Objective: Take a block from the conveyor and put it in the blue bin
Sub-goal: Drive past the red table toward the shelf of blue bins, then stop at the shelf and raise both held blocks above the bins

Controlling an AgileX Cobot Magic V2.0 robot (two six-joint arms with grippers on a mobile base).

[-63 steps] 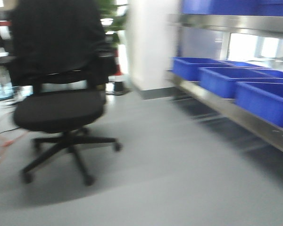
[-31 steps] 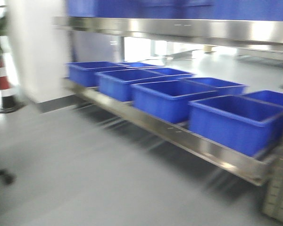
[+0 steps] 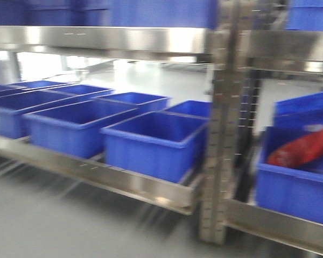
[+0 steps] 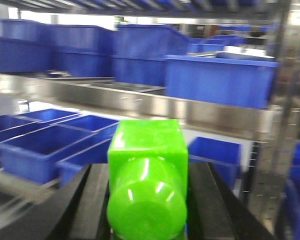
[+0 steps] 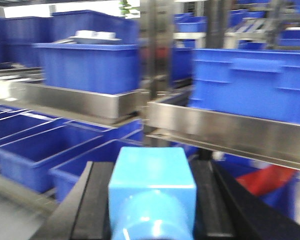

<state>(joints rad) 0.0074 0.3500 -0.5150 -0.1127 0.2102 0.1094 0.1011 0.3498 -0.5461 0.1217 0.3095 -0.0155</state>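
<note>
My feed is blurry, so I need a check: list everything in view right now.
bins: at least six on the lower shelf, more above; blue; on the rack
rack: one; bare steel; ahead
end bin: one; blue; past the upright, picture right
red object: one; inside the end bin; too blurred to identify
floor: grey; below the rack
green block: one; in left pincer
blue block: one; in right pincer
left pincer: black; shut on green block
right pincer: black; shut on blue block

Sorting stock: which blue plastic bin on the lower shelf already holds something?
The far-right blue plastic bin, right of the steel upright; a red object lies in it, while the others show nothing inside.
</note>
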